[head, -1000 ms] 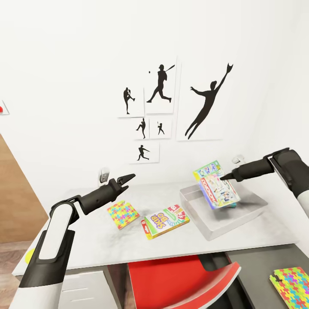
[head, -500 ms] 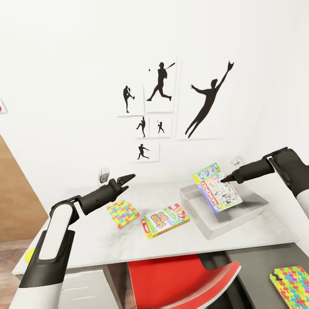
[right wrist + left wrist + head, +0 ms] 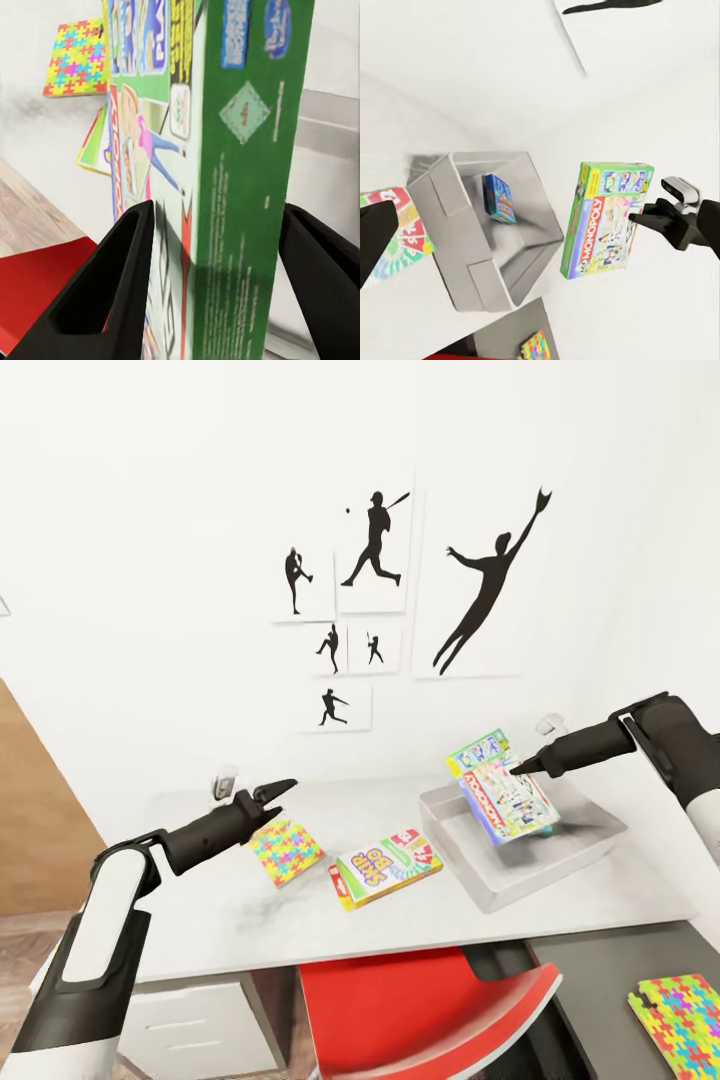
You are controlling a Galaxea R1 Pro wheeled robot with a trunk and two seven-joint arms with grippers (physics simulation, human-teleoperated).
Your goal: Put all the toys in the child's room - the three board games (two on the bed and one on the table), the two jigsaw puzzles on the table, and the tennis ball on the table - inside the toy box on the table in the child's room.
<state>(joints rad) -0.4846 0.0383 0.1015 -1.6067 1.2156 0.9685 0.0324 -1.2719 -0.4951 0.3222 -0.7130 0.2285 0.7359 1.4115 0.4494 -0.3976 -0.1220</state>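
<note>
Monopoly box held over the toy box

Right gripper (image 3: 522, 767) fingers clamp the Monopoly box (image 3: 508, 802), still above the toy box (image 3: 590, 834) by the counter's (image 3: 250, 920) right edge, ready for release; left gripper (image 3: 277, 789) fingers wide open, empty

puzzle (image 3: 285, 852) left of game box (image 3: 385, 868), toy box (image 3: 480, 862) right

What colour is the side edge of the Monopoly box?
Green; the Monopoly box, held in the right end effector, shows its edge best in the right wrist view.
</note>
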